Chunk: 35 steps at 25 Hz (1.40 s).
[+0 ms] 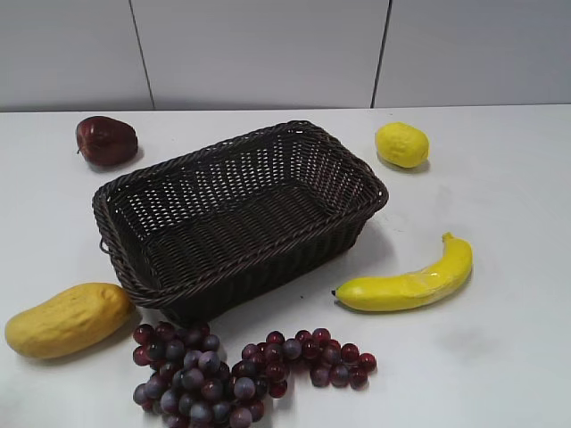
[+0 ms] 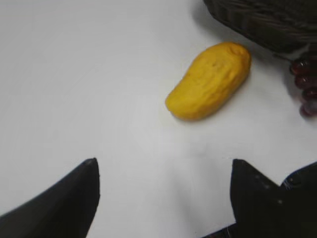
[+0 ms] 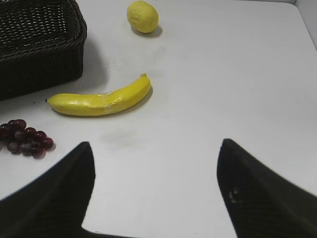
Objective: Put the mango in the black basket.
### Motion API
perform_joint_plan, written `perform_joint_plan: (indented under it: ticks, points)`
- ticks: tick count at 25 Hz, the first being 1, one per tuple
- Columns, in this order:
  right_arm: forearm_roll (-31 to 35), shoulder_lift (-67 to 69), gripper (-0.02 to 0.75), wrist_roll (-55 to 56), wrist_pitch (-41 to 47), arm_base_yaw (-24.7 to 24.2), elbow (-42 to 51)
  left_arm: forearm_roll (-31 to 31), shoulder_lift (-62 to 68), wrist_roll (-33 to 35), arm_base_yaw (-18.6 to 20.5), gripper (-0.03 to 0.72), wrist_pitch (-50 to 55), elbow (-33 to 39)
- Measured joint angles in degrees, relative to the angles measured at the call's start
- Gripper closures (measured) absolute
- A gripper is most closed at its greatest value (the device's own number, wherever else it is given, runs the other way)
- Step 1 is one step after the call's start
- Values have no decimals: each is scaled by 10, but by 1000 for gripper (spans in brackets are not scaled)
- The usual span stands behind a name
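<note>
Both jaws gape empty; dimpled oblong mango (image 2: 209, 80) lies beside woven wicker basket (image 1: 241, 214)

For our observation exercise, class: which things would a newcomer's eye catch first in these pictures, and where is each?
The dark basket stands empty in the middle of the white table. The mango lies at its front-left corner, with the grapes in front of the basket. To the right are the banana and, farther back, the lemon; the apple sits back left.

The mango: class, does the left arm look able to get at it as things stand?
Probably yes: the left gripper is open, bare table lies between it and the mango, though the black basket sits close beside it.
</note>
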Motion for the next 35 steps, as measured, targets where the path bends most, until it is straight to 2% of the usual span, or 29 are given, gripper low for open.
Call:
perform_joint_plan:
  ticks: [4,10,13,26,35]
  points:
    - [0,0,150,0,0,0,0,-29,102,93,-21,62,-67,0]
    - [0,0,150,0,0,0,0,-31,241,221,-97,71,-110,0]
    - [0,0,150,0,0,0,0,-29,299,261,-122,71,-150,0]
    - [0,0,150,0,0,0,0,0,518,295,-129,73,-320,-1]
    - [0,0,150,0,0,0,0,-2,602,297,-129,79,-347,-9]
